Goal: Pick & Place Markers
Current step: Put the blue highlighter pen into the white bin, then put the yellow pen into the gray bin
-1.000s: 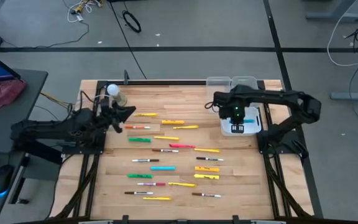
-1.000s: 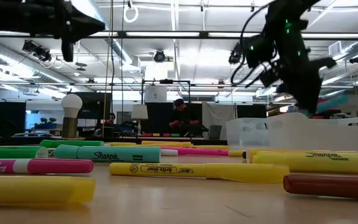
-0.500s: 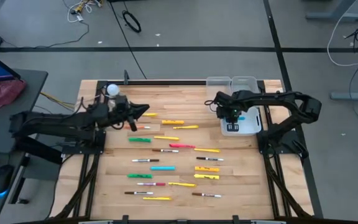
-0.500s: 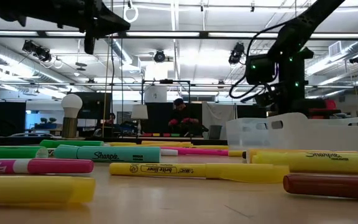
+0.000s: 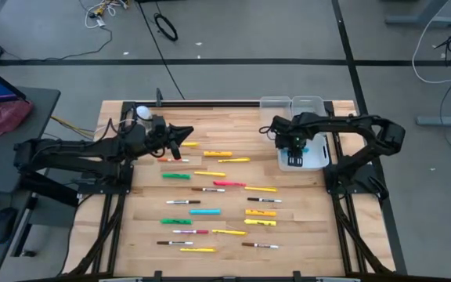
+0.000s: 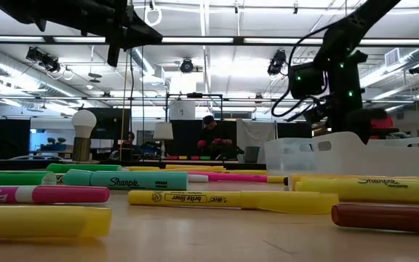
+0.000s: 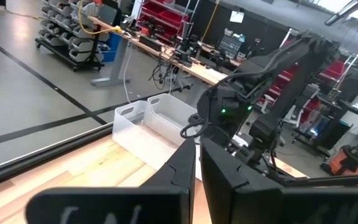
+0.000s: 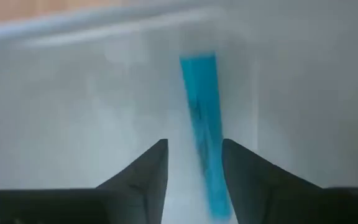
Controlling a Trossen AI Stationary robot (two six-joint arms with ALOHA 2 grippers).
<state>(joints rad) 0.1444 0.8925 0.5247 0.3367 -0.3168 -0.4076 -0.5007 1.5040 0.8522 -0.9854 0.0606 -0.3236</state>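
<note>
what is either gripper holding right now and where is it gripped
Nothing is held. The right gripper stands open over the bin, with the cyan marker lying loose between its fingers. The left gripper is shut and empty.

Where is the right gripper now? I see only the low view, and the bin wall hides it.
Observer: From above, the right gripper is down inside the white bin.
Operator: Does it carry something?
Observer: Its wrist view shows its fingers apart, with a cyan marker between them in the bin.
Operator: And is the left gripper loaded?
Observer: No, the left gripper is shut on nothing.
</note>
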